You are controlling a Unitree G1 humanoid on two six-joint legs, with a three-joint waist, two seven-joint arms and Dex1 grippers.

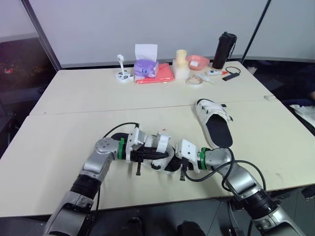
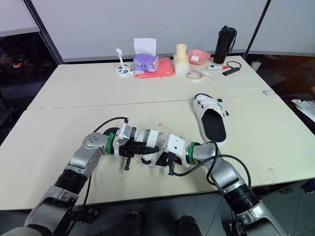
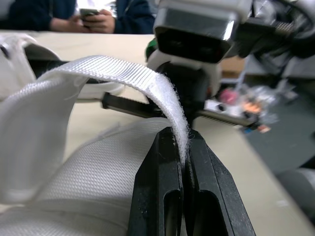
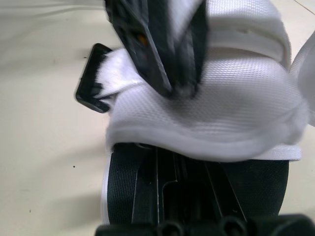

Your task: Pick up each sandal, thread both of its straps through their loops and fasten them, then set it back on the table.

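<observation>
White strap (image 3: 123, 73), black sole (image 4: 125, 184), beige table (image 1: 98, 98).

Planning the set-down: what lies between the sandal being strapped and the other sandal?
The right claw and its wrist: they separate the near sandal from the other sandal, as the left eye view shows.

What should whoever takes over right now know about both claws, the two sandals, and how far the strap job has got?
Left claw: shut on the white strap of the near sandal.
Right claw: at that sandal's black sole; I cannot tell its grip.
Other sandal: flat on the table, to the robot's right, apart from both claws.
Done: no strap is visibly fastened.
Left: thread and fasten the pinched strap, then its second one, set the sandal down, and check the other sandal.
</observation>
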